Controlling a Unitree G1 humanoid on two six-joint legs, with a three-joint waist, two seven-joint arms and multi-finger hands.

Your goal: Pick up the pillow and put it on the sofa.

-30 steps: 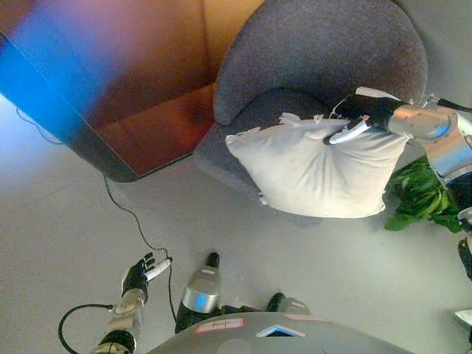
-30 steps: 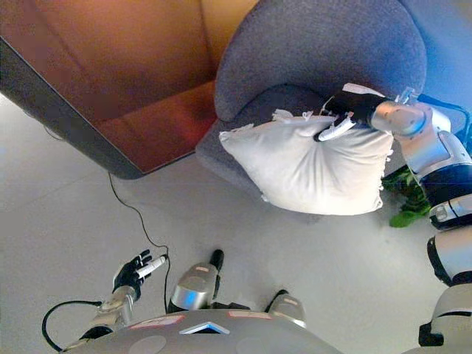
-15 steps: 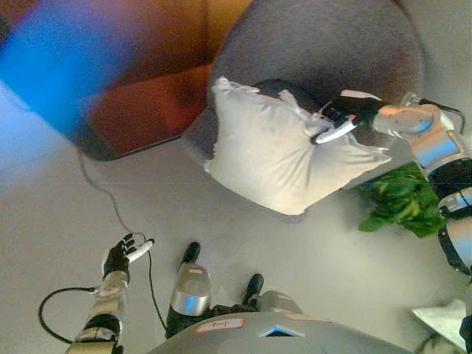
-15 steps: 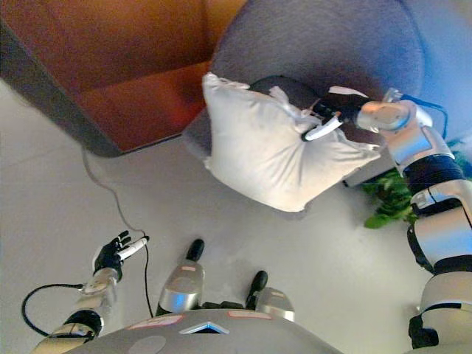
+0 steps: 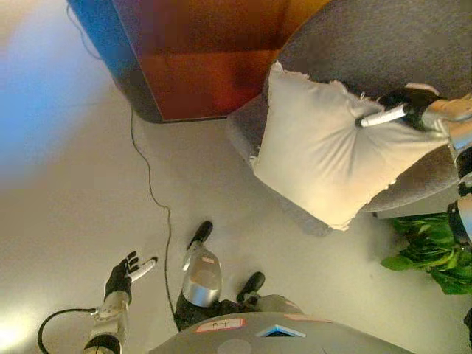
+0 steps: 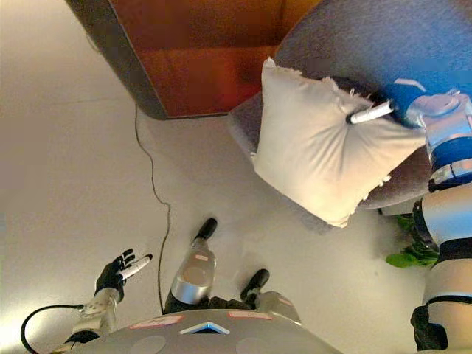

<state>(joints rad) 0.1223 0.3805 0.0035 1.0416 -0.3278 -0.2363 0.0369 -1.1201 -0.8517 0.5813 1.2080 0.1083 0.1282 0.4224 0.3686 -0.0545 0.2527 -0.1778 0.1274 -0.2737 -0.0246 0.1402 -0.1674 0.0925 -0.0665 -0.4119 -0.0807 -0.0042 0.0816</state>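
Fingers (image 5: 380, 116) of the right hand (image 5: 404, 108) are curled into the top edge of the pillow (image 5: 332, 158), pinching a bunch of cloth so the fabric puckers toward the grip. Pillow hangs from that one point, lower corner drooping past the front of the sofa (image 5: 383, 51), most of it over the seat and front rim; can't tell whether it's touching the cushion or hanging just clear. Judging by that, it's in the placing step: pillow carried over the seat but not released. An edge grip makes sense here, since a soft pillow is too bulky to wrap, so bunched cloth is the only real handle. Left hand (image 5: 122, 273) is idle, low over the floor (image 5: 81, 184) at the lower left, fingers loosely spread, holding nothing. Pillow is off-white, squarish, plump, with frayed or fringed edges; expect it to slump on release. Sofa is a rounded grey tub shape in a coarse-looking weave. Beside it stands a reddish-brown wooden panel (image 5: 206, 59); green plant leaves (image 5: 431, 247) sit at the sofa's right.
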